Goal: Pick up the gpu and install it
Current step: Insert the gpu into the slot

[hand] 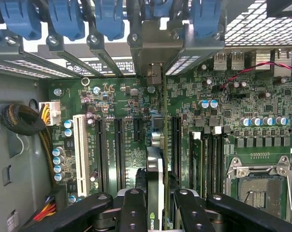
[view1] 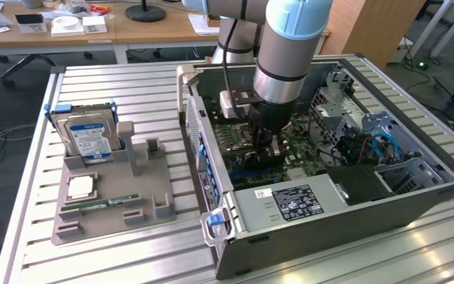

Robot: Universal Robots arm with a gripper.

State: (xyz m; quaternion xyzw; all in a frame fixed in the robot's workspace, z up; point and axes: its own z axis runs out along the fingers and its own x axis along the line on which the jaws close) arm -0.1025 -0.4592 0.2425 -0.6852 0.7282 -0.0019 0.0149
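Wrist view: the gpu [hand: 155, 166], a thin dark card seen edge-on (upright, one end toward the blue plastic latches [hand: 64, 19]), is clamped between the matte black fingers [hand: 132, 210] of the gripper [hand: 155, 205]. Long black slots [hand: 119, 150] on the green motherboard [hand: 112, 101] flank it. In the exterior view, a hard drive [view1: 89, 137] is seen outside the grey case [view1: 321, 236].

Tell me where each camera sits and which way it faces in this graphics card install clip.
Exterior view: off the arm, raised, looking down at the open computer case on the slatted table, with the parts tray at the exterior view's left; the arm reaches down into the case.
Wrist view: on the wrist, looking along the gripper onto the motherboard; its black fingers hold the graphics card edge-on.
Shared: the gripper, the motherboard, the case's inside.
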